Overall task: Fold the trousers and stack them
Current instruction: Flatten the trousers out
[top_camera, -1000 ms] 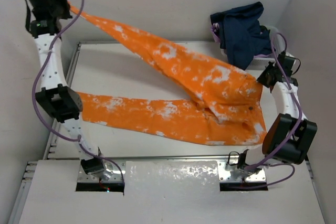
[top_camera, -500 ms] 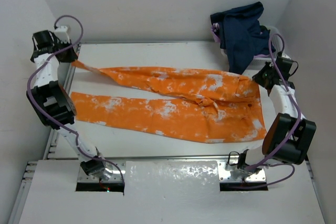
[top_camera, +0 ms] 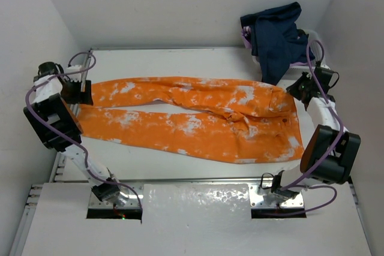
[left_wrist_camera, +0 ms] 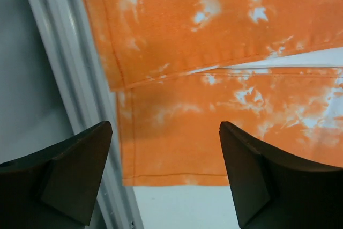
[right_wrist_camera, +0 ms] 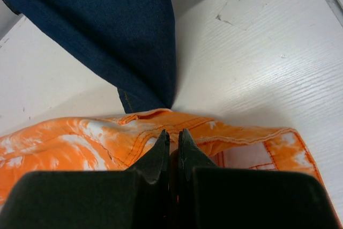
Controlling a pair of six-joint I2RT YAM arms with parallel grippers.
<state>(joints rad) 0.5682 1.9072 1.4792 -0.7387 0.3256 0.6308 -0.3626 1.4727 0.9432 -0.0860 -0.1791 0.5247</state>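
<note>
The orange trousers point(top_camera: 192, 118) with white splotches lie across the table, waist at the right with its far corner held up, both legs side by side reaching the left edge. My left gripper point(top_camera: 81, 93) hangs open just above the leg hems point(left_wrist_camera: 177, 154); its fingers point(left_wrist_camera: 80, 170) are wide apart with nothing between them. The far leg's hem point(left_wrist_camera: 161, 30) overlaps the near leg a little. My right gripper point(top_camera: 298, 91) sits at the waist's far corner. In the right wrist view its gripper point(right_wrist_camera: 172, 132) is shut, pinching the orange waistband point(right_wrist_camera: 236, 132).
A dark blue garment point(top_camera: 276, 37) is heaped at the back right corner, and one end point(right_wrist_camera: 107, 25) drapes down to the trousers' waist. The table's metal side rail point(left_wrist_camera: 59, 52) runs just left of the hems. White walls stand close on three sides.
My left arm swung down from high at the back left, laid the far leg flat beside the near leg, and opened, letting go of the hem. The right gripper stayed shut at the waist.
</note>
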